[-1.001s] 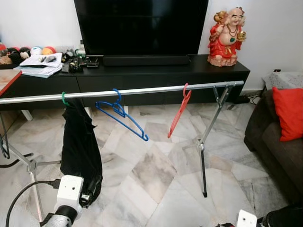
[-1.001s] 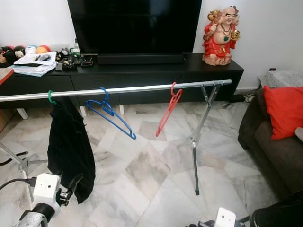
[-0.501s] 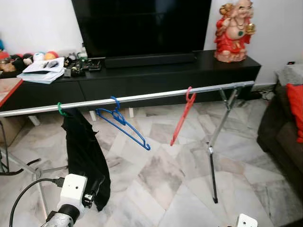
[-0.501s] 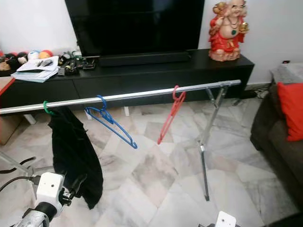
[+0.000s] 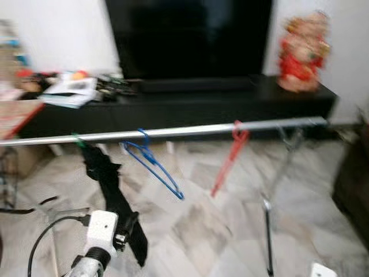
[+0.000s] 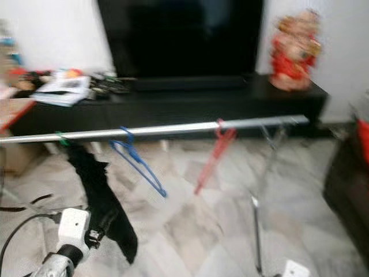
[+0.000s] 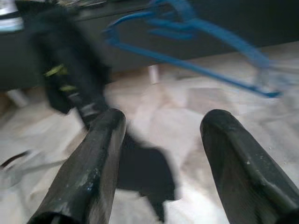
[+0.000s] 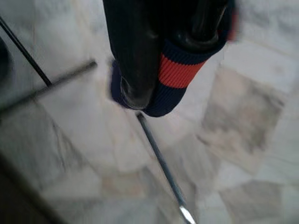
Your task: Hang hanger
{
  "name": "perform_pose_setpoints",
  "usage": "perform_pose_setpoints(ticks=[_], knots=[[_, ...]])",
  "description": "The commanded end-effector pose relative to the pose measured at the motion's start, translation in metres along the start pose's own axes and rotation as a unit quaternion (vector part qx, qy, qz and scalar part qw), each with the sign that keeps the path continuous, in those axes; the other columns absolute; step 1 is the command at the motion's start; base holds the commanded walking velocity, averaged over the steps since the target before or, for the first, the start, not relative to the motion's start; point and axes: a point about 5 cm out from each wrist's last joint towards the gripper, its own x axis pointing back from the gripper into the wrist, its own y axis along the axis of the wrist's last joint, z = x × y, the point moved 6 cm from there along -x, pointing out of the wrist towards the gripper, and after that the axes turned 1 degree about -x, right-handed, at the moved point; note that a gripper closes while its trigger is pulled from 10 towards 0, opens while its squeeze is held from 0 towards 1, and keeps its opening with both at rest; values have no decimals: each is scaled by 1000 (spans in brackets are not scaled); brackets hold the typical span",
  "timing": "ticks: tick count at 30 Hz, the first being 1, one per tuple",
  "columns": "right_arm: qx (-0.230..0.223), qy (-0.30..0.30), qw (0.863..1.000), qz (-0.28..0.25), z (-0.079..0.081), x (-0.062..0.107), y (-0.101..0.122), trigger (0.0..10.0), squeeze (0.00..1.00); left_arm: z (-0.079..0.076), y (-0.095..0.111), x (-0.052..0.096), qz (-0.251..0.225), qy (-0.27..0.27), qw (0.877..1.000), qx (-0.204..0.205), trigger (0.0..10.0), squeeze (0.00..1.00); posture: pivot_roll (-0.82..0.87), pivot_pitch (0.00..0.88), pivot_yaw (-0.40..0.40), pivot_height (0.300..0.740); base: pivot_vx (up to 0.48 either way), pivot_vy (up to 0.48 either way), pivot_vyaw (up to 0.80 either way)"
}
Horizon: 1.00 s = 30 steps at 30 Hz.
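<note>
A silver rail [image 5: 173,131] crosses the room on folding legs. On it hang a green hook [image 5: 76,138] carrying a black garment [image 5: 112,190], a blue hanger [image 5: 155,167] and a red hanger [image 5: 229,158]. My left gripper [image 7: 163,121] is open with nothing between its fingers; it is held low in front of the black garment, and the blue hanger [image 7: 196,32] lies beyond it. My right gripper [image 8: 168,56] is shut on a navy and red ribbed cloth [image 8: 180,77] above the marble floor.
Behind the rail stands a black TV console [image 5: 190,98] with a large TV [image 5: 184,34], a red figurine [image 5: 300,55] and papers [image 5: 72,89]. The rack's leg [image 5: 266,231] stands at the right, with a dark sofa [image 5: 351,190] past it. A cable [image 5: 40,242] trails at lower left.
The whole picture has shifted and blurred, so the camera has moved. The black garment now hangs slanted. The left arm stays low at the bottom left.
</note>
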Motion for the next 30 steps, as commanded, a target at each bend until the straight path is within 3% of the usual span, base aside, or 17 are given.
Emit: perform_pose_setpoints(ticks=[1,9,13,26,30], knots=[[-6,23,1000,-12,18,-1,8,10000,0,9,-4,3,11,16,1000,-2,10000,0,213,0,13,740,337,0,0],[-11,42,998,-47,25,-4,30,10000,0,8,-4,3,11,18,1000,-1,10000,0,201,0,8,740,336,0,0],[7,69,996,-53,34,-4,35,10000,0,6,-4,1,12,17,1000,2,10000,0,198,0,2,740,337,0,0],[43,69,997,-16,22,-3,15,10000,0,5,-2,0,6,26,1000,6,10000,0,211,0,-21,740,327,0,0],[53,69,996,-5,22,-2,11,10000,0,4,-4,1,11,24,1000,9,10000,0,215,0,-28,740,0,0,372]])
